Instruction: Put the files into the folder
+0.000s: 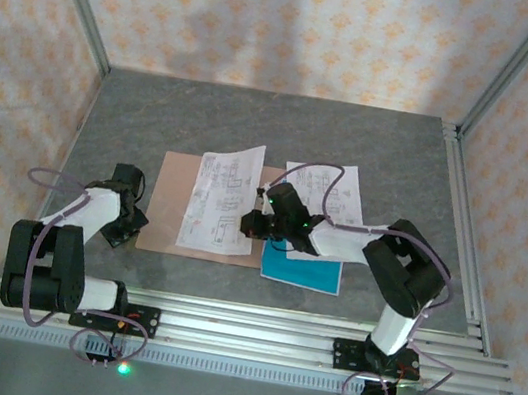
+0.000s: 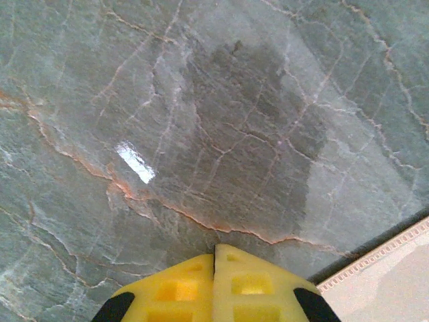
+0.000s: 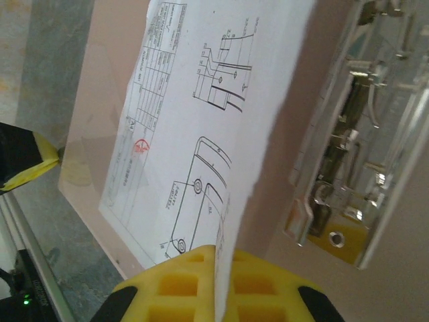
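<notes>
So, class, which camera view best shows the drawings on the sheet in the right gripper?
Right wrist: the sheet is close, pinched in the right gripper, its line drawings sharp. Top external shows it whole, over the folder, print tiny. Left wrist faces the tabletop.

Pinkish folder (image 1: pixel 167 204), white sheet (image 1: pixel 222 201), teal sheet (image 1: pixel 303 270)

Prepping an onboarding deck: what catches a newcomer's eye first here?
The right gripper pinches the edge of a printed sheet that drapes across the folder mid-scene, beside its metal clip. Right of the folder lie a teal sheet and a second white sheet. The left gripper sits shut over bare table near the folder's left edge.
</notes>
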Controlling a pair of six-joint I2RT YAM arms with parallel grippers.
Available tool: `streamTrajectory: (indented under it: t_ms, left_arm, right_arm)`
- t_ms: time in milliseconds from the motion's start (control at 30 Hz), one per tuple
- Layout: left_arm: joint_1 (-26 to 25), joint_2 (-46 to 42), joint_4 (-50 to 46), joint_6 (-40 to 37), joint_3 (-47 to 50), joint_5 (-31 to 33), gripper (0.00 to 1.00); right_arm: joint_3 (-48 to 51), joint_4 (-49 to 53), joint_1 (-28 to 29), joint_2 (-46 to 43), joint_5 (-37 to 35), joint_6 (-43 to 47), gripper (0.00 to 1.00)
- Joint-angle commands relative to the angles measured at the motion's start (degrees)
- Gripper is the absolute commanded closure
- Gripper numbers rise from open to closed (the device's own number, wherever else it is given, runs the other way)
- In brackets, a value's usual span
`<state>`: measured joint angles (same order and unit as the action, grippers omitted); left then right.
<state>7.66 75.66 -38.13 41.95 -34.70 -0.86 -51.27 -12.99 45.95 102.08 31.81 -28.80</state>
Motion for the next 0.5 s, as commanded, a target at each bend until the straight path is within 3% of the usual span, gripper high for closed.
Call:
streamTrajectory:
  t_ms: [0, 467]
  left_arm:
    - [0.46, 2.0, 2.47, -0.91, 1.3, -1.57, 1.0]
    - [0.51, 4.19, 4.55, -0.74, 1.73, -6.72, 1.0]
  right_arm:
    - [-2.24, -5.5, -0.1, 2.04, 1.85, -1.27, 1.0]
    - [-4.68, -12.32, 0.38, 8.52, 5.98, -5.29, 1.0]
